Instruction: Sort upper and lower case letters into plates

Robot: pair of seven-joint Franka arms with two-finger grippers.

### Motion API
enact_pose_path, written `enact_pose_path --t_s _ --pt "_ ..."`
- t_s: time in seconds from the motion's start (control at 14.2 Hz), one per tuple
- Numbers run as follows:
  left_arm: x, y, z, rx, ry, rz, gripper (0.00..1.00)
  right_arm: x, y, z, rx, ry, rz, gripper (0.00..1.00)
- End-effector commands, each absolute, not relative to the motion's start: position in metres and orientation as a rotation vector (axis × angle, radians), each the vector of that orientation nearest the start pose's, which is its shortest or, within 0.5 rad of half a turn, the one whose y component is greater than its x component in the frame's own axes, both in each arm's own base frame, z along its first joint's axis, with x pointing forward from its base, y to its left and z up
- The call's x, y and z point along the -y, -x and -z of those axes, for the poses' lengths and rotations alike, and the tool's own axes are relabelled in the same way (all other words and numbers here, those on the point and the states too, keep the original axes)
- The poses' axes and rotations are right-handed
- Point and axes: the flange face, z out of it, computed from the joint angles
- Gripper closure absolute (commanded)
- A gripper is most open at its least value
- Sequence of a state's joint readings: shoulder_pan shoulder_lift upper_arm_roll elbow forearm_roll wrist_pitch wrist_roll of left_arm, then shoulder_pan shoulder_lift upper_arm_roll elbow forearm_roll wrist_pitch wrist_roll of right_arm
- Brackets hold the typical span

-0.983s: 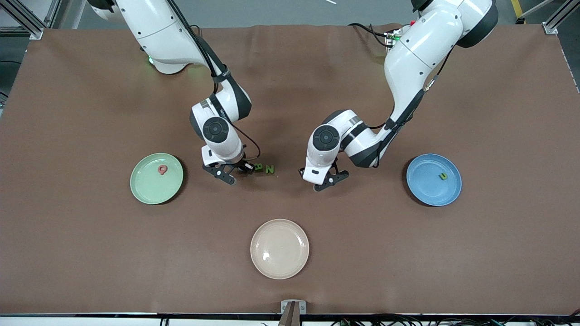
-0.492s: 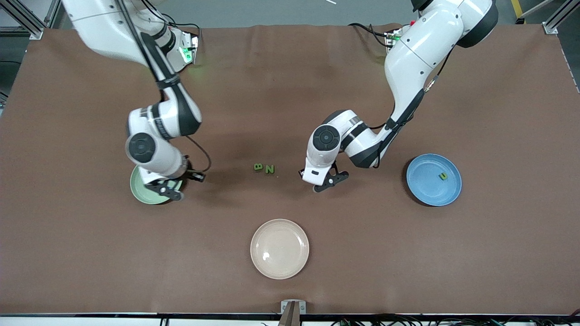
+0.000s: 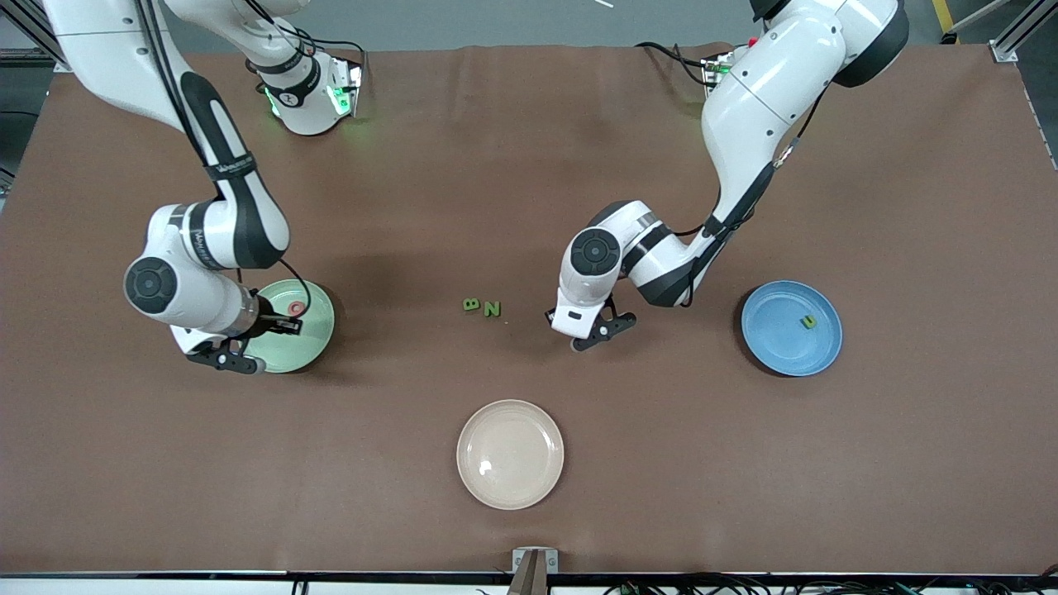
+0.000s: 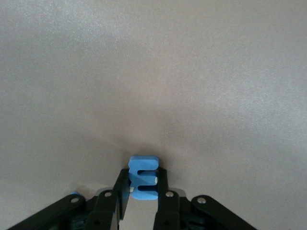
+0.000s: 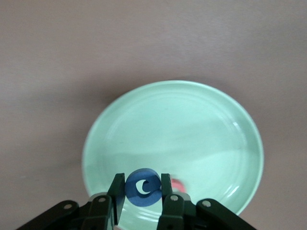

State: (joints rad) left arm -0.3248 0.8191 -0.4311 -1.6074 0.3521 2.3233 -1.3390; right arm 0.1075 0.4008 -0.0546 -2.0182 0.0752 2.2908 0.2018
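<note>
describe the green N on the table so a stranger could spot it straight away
Find the mint green plate and the sky blue plate; two tiny green letters lie on the brown table between them. The green N is the one toward the left arm's end, with the green B beside it.

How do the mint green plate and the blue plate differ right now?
The mint green plate lies toward the right arm's end of the table, the blue plate toward the left arm's end. The mint plate holds a pink letter; the blue plate holds a small green one. The right hand hangs over the mint plate, shut on a blue letter; nothing hangs over the blue plate. Both are round, shallow, similar in size.
</note>
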Motion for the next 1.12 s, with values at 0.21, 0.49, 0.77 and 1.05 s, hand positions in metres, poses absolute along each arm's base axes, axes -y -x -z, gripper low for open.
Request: enact_pose_path --t_s 0.21,0.49,0.77,1.05 --pt "0.419 -0.533 -0.232 0.593 2.975 -0.070 0.99 0.026 -0.550 -0.208 -0.150 3.102 -0.136 1.00" --pt "0.359 -0.530 -0.267 0.461 2.952 -0.091 0.99 0.038 -0.544 -0.201 -0.129 3.100 -0.118 1.00" --pt "0.295 -0.498 -0.268 0.366 2.966 -0.066 0.99 0.025 -0.545 -0.199 -0.101 3.097 -0.120 0.97" --pt "0.218 -0.501 -0.256 0.237 2.982 -0.077 0.99 0.023 -0.548 -0.202 -0.110 3.095 -0.125 0.00"
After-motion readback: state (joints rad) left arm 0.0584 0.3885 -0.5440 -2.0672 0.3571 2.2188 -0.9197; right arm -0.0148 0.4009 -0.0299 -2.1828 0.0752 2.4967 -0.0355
